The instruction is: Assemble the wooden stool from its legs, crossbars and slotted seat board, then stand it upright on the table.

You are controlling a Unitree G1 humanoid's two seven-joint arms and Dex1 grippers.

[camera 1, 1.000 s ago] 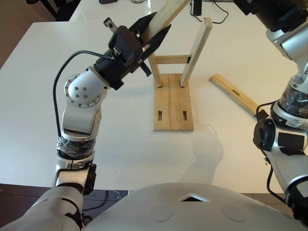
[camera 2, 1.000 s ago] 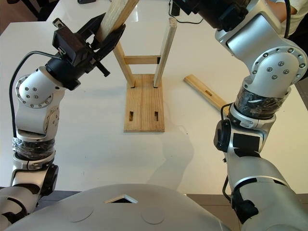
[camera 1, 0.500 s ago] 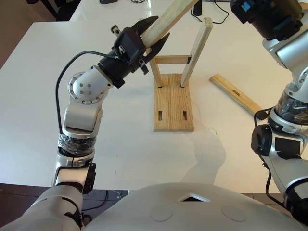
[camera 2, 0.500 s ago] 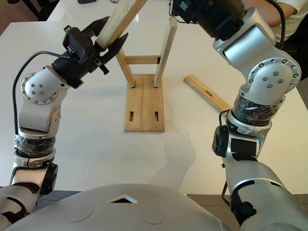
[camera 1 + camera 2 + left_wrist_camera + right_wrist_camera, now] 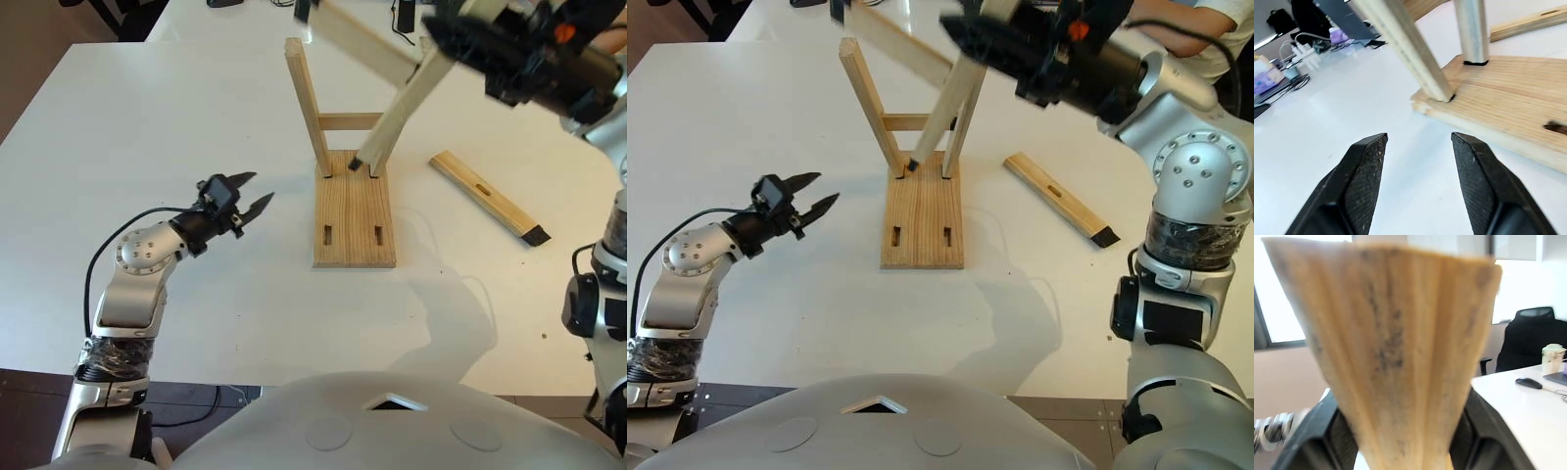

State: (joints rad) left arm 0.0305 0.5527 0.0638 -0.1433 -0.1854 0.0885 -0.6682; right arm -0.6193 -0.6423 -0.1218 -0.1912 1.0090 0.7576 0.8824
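We see the right jaws clenched on a wooden leg [image 5: 397,110], seemingly tilted over the seat board [image 5: 353,220], the left jaws released, apart to its left.

Right gripper [image 5: 972,37] is smearing with motion blur. Wooden leg [image 5: 1396,357] it's clamping is blurring close to the wrist camera, covering the tips of both fingers [image 5: 1327,440], and overlapping the seated right leg [image 5: 957,147].

Left gripper [image 5: 257,189]: low at nine o'clock, my fingers spread, empty. Right gripper [image 5: 443,47]: raised at one o'clock, clamped on a pale wooden leg frame [image 5: 395,113].
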